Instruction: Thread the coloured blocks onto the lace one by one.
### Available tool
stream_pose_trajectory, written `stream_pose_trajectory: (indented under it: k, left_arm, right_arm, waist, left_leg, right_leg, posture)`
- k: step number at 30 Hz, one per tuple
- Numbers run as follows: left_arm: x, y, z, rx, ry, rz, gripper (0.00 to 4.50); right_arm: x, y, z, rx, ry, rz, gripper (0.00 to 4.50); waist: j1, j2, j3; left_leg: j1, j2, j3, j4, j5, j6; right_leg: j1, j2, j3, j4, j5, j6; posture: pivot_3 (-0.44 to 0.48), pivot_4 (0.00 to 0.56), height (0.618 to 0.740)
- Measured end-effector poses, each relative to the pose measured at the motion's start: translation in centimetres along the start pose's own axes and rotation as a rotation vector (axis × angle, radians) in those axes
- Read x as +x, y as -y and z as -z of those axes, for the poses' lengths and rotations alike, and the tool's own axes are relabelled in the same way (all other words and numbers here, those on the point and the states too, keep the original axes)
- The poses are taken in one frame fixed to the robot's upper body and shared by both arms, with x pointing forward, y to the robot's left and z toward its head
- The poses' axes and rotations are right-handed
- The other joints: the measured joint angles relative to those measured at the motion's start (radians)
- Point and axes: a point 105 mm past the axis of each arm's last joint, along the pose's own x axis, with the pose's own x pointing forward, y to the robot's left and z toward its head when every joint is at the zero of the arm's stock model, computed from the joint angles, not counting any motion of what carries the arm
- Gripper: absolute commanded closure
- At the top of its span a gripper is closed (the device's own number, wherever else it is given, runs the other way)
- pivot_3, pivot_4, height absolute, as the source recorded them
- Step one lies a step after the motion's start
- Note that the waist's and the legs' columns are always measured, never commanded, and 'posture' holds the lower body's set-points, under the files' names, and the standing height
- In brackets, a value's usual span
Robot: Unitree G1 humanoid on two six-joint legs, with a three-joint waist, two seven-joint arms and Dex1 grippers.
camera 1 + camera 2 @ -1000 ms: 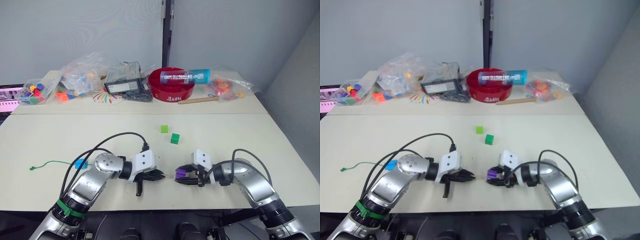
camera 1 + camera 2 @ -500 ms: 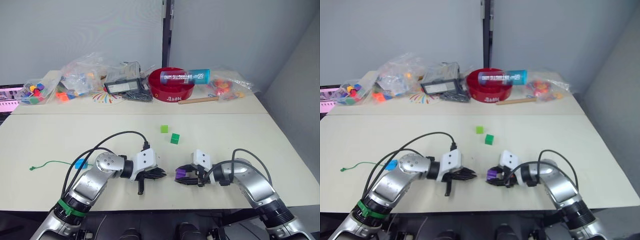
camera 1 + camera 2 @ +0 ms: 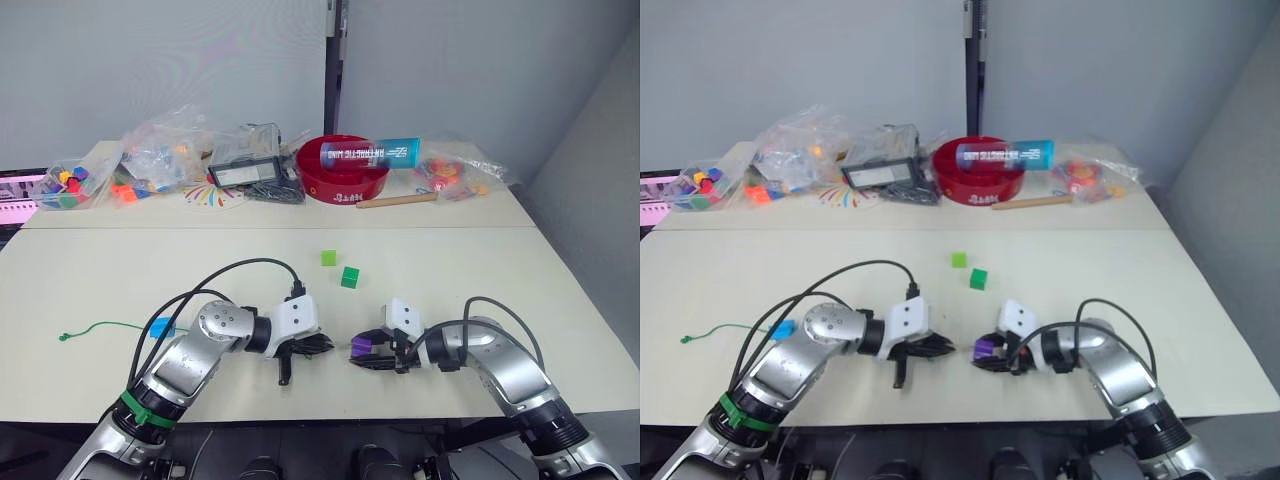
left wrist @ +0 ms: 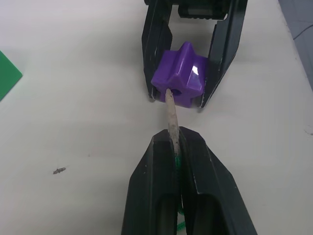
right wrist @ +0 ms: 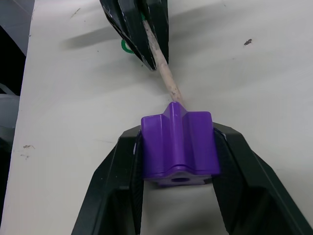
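The left gripper [image 4: 172,142] has its two black fingers pressed together on the pale stiff tip [image 4: 171,113] of the lace [image 3: 110,325], and the end of that tip sits at the hole of one purple block [image 4: 178,82]. The right gripper [image 5: 178,142] pinches that purple block between its two fingers, one on each side of it, low over the table [image 3: 500,270]. In the head views the two grippers face each other at the near middle of the table, the left at about 9 o'clock from the block and the right at 3 o'clock. From the left gripper the thin green lace runs back under the arm and shows again far out at 9 o'clock, where it ends in a small knot [image 3: 62,336]; one bright blue block [image 3: 160,327] is on the lace between the knot and the arm. Two green blocks lie loose at 12 o'clock from the grippers: one light green block [image 3: 328,258] and, just beside it and nearer, one dark green block [image 3: 349,277]. Along the far edge stand one red bowl [image 3: 345,180] holding a blue can [image 3: 370,153], and several clear bags of toy pieces [image 3: 160,155].
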Motion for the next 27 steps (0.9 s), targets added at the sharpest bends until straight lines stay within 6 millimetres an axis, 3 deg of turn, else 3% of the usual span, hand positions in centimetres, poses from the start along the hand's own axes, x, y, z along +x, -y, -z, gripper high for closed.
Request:
stream_pose_trajectory:
  k: [27]
  left_arm:
    - [0.7,1.2,-0.4,-0.075,0.012,-0.066,4.50]
  right_arm:
    - [0.2,0.1,-0.2,0.051,-0.005,0.022,3.11]
  waist:
    - [-0.004,0.000,0.000]
  left_leg:
    - [0.000,0.000,0.000,0.000,0.000,0.000]
  right_leg:
    - [0.000,0.000,0.000,0.000,0.000,0.000]
  posture:
    - [0.000,0.150,0.731]
